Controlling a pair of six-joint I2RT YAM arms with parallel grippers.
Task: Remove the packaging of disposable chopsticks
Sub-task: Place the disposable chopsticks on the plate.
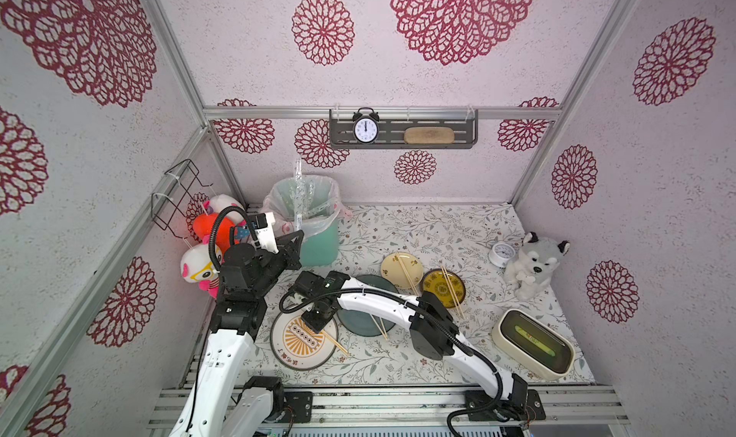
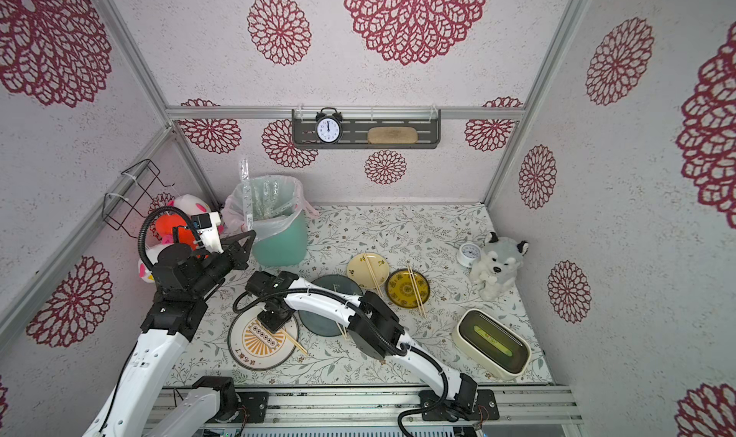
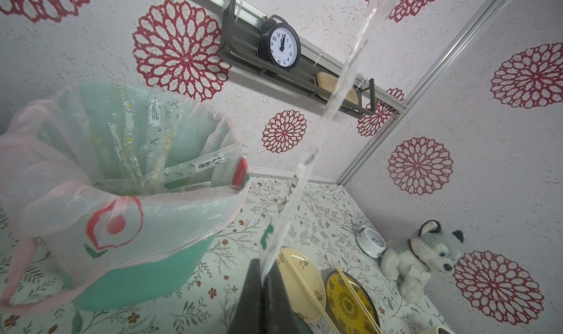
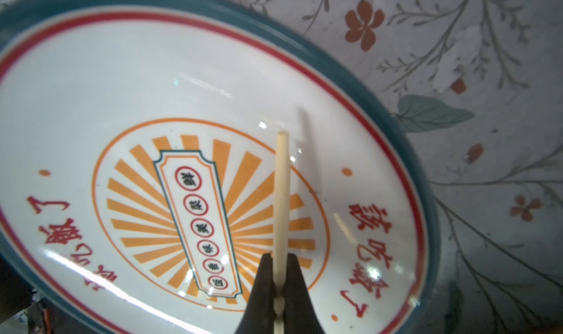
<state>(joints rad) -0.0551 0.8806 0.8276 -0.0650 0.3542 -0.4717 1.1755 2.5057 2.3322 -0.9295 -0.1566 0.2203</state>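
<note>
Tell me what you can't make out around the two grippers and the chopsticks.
Right gripper, clamping a chopstick: the right arm hides its jaws in both top views.
Sleeve in the left gripper: upper end cut off by the left wrist view's top edge.
Chopsticks on the dark plate: largely under that arm in both top views.
Cream box: contents murky through its dark lid in both top views.

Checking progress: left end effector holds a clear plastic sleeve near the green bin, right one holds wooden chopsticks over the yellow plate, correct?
Wrong plate: the right wrist view shows the right end effector holding the pale wooden chopsticks over the white plate with an orange sunburst. Rest stands.
</note>
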